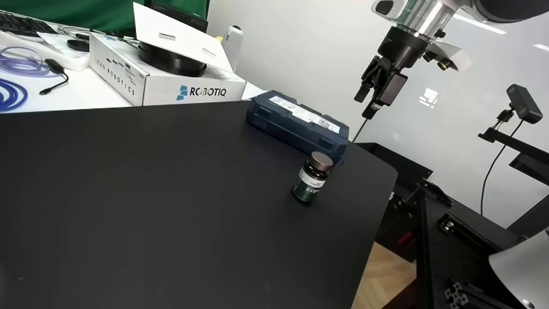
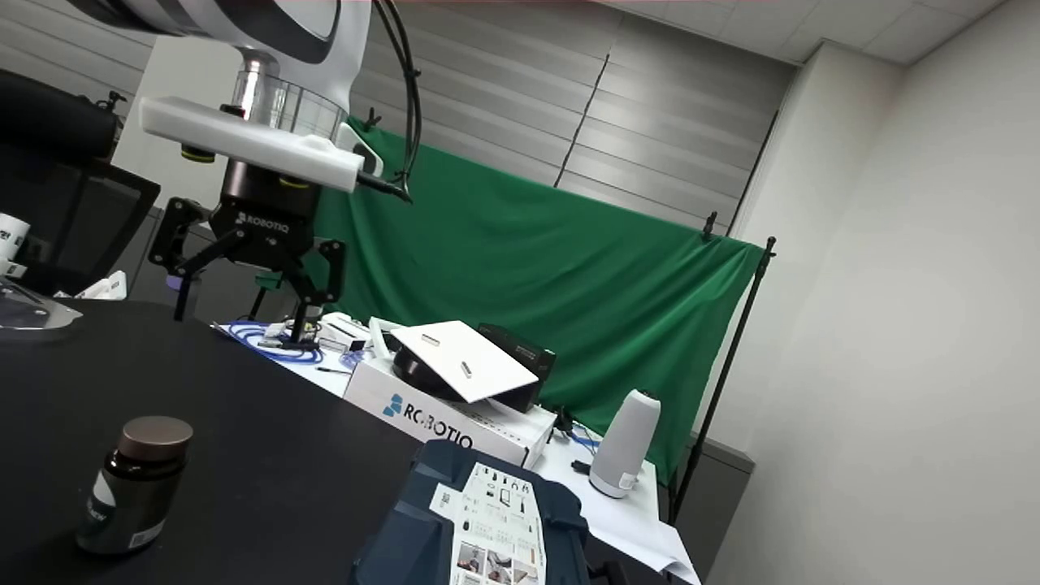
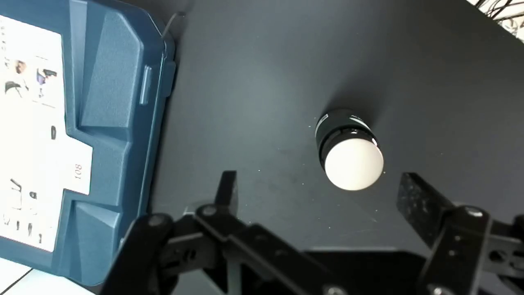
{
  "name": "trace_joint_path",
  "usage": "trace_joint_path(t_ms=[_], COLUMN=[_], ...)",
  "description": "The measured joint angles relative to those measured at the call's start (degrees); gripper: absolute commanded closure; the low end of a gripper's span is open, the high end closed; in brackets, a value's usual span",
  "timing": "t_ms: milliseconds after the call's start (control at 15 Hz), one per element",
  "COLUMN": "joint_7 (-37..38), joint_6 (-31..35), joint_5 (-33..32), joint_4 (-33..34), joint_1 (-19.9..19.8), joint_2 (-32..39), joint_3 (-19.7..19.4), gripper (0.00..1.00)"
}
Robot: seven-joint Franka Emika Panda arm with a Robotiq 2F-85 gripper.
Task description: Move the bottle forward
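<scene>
Bottle (image 1: 312, 177), capped, stood upright on the table (image 1: 171, 206) near the case (image 1: 297, 124); the gripper (image 2: 242, 311) hung higher than the case, its fingers (image 3: 422, 200) spread wide apart.

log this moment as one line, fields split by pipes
gripper: open, raised, holding nothing | bottle: upright on black table | blue case: closed, apart from bottle | status: grasp not yet made

1 dark bottle (image 1: 312, 177), pale-banded and closed with a brown cap (image 1: 321, 161), stands upright on the black table (image 1: 171, 206).
</scene>
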Motion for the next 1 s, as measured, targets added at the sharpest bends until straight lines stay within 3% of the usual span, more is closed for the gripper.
trace_joint_path(t_ms=[600,1000], joint_7=[-1.49,-1.58], joint_6=[7.12,8.29], joint_5=[3.56,3.72], joint_4=[0.22,1.36], joint_1=[3.60,3.75], joint_2=[6.69,11.62], joint_3=[0.59,1.82], gripper=[0.00,0.00])
